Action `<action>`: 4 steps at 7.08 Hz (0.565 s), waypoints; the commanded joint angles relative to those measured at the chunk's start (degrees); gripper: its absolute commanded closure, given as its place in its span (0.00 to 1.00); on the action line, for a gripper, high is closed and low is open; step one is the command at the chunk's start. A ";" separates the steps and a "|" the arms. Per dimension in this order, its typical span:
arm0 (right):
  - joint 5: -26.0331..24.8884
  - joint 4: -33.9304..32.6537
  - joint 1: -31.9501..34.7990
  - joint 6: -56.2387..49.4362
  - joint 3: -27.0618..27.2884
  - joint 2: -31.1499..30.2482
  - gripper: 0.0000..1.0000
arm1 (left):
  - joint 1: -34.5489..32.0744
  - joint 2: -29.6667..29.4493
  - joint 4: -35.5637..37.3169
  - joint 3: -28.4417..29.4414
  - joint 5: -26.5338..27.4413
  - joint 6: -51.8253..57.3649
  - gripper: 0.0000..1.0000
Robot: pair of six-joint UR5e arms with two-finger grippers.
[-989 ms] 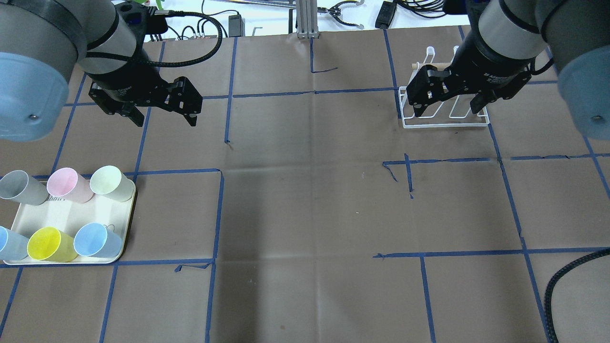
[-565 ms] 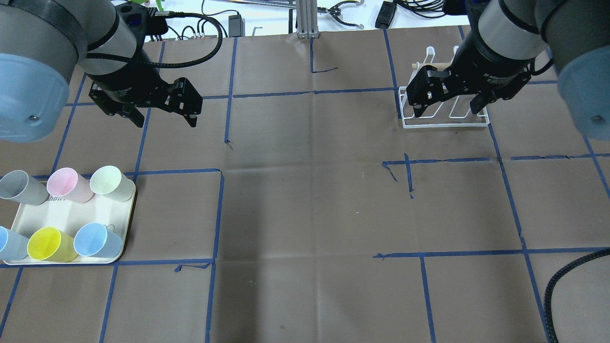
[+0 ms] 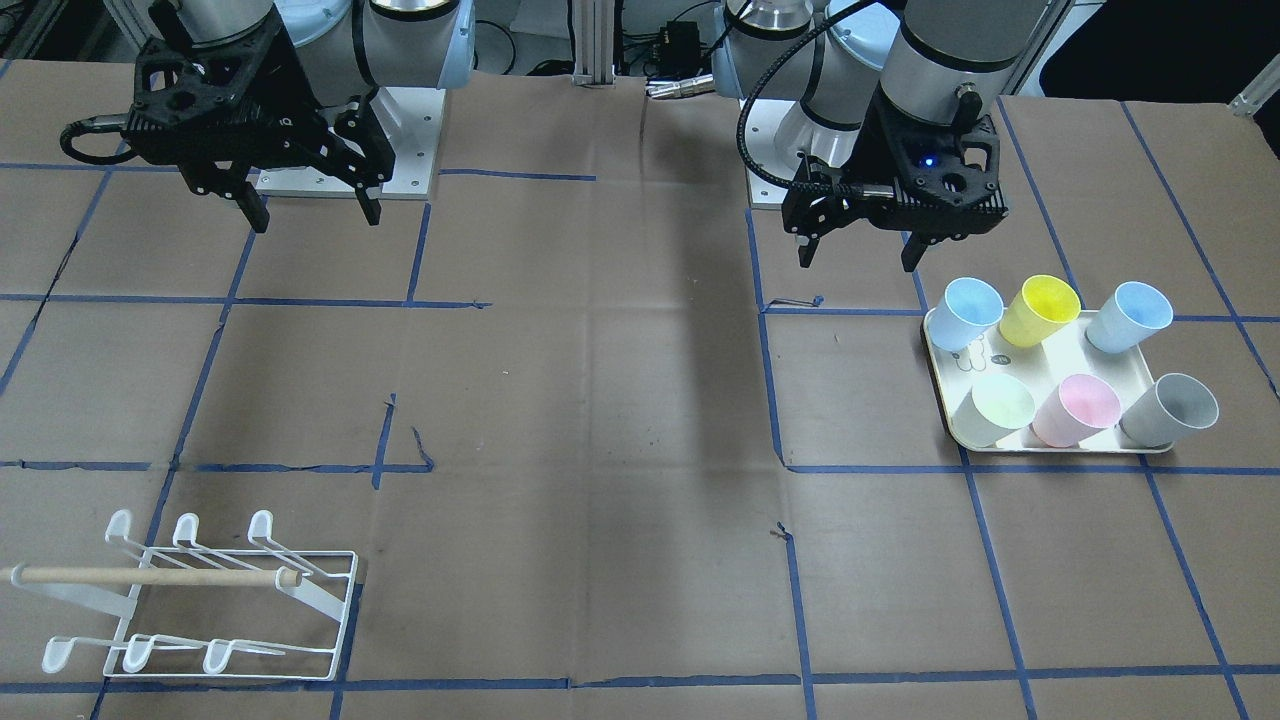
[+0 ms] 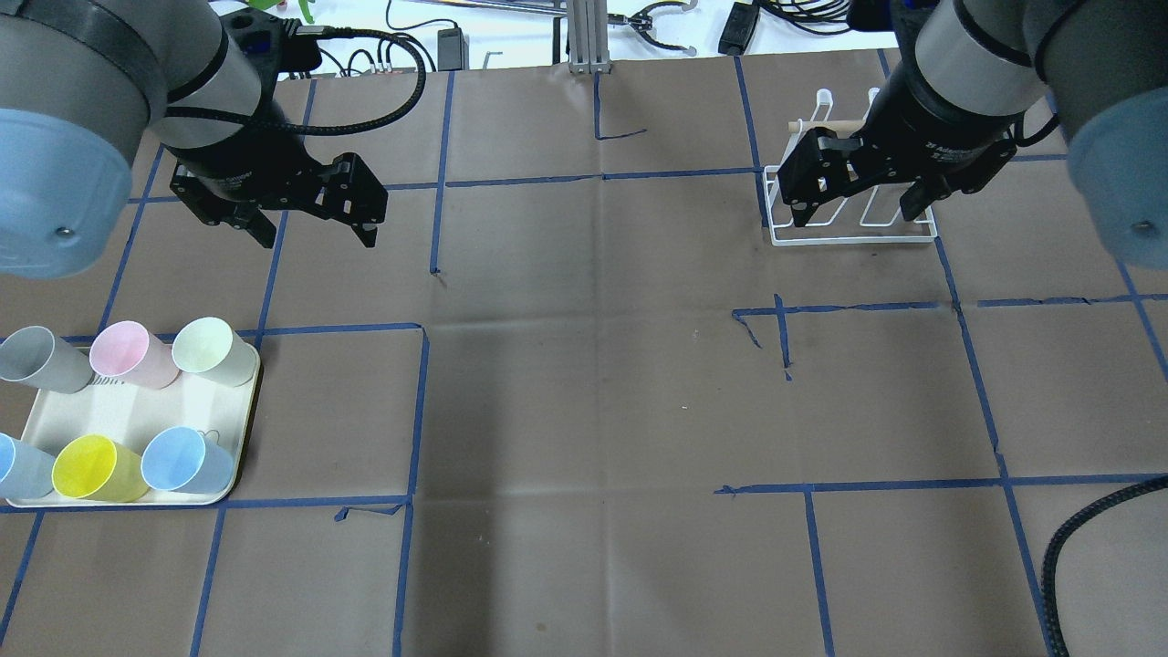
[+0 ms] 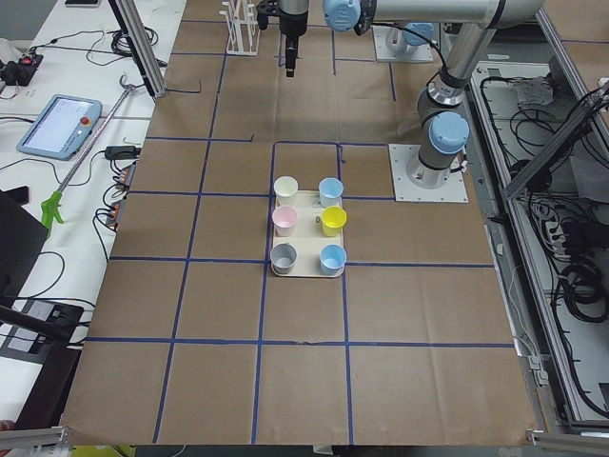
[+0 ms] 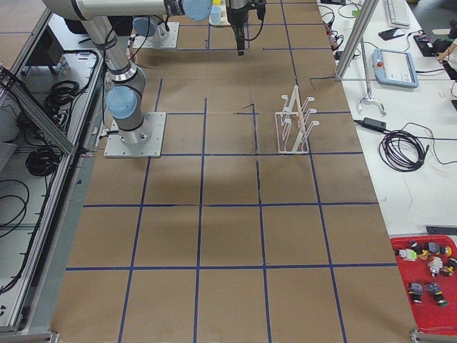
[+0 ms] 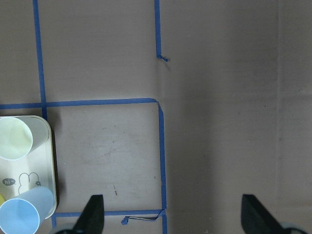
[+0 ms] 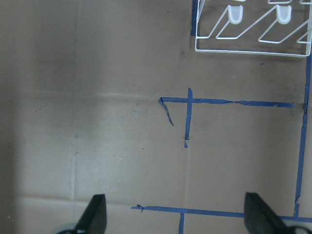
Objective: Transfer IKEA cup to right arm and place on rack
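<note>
Left gripper [image 4: 318,239]: wide open and holding nothing; you can see both fingertips [image 7: 92,214] spread far apart at the bottom of its wrist view.
Left gripper's place: it hangs high over bare brown table, off the tray's side that faces the table's middle, touching no cup.
Cups: six stand upright, mouths up, in two rows of three on the cream tray [image 4: 128,411] at the robot's left end of the table: grey [image 4: 32,356], pink [image 4: 128,349] and pale green [image 4: 208,347] in one row, yellow [image 4: 87,467] between two blue ones in the other (which of them the task means you cannot tell).
Nearest to the left gripper: the pale green cup and the blue cup [image 4: 178,459], both at the left edge of its wrist view.
Right gripper [image 4: 855,217]: also wide open and empty.
Right gripper's place: it hangs well above the table near the rack [image 3: 215,598], not touching it; its wrist view shows the rack's edge in the upper right corner.
Rack: at the robot's right, far side of the table, with a wooden dowel [image 3: 150,575] across it and no cup on its prongs.
</note>
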 commanded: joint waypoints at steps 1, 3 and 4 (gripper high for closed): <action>-0.02 0.24 0.00 0.00 0.06 0.00 0.00 | 0.27 0.30 0.00 -0.33 0.19 1.54 0.00; -0.02 0.24 -0.09 0.00 0.06 0.00 0.00 | 3.24 0.65 0.09 -0.95 0.02 6.82 0.00; -0.02 0.24 -0.09 0.00 0.06 0.00 0.00 | 7.70 1.52 0.00 -3.04 0.02 11.71 0.00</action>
